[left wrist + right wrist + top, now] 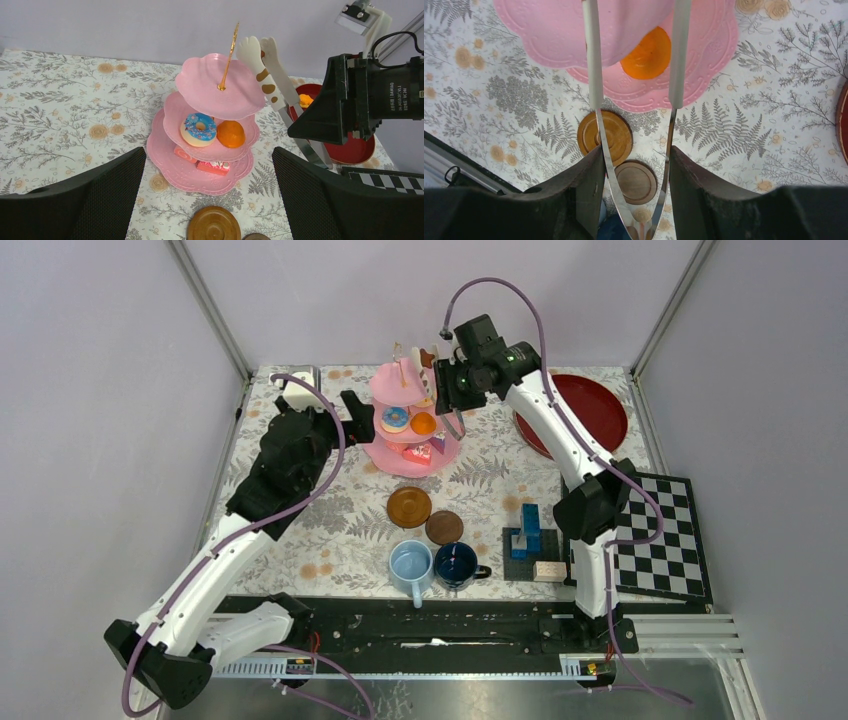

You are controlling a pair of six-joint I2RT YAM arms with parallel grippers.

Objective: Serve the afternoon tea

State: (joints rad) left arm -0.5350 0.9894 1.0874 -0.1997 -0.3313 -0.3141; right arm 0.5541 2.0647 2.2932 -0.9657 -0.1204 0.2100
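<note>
Steel tongs (268, 75) (paw-tipped) beside pink stand (241, 97).

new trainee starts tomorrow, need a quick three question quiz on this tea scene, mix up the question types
1. True or false: the right claw is shut on a pair of cat-paw tongs.
2. Which tier of the pink stand holds the blue doughnut? A top, B middle, C bottom.
3. How many brown saucers are in the top view?

Key: 1 true; 2 B; 3 two.
</note>
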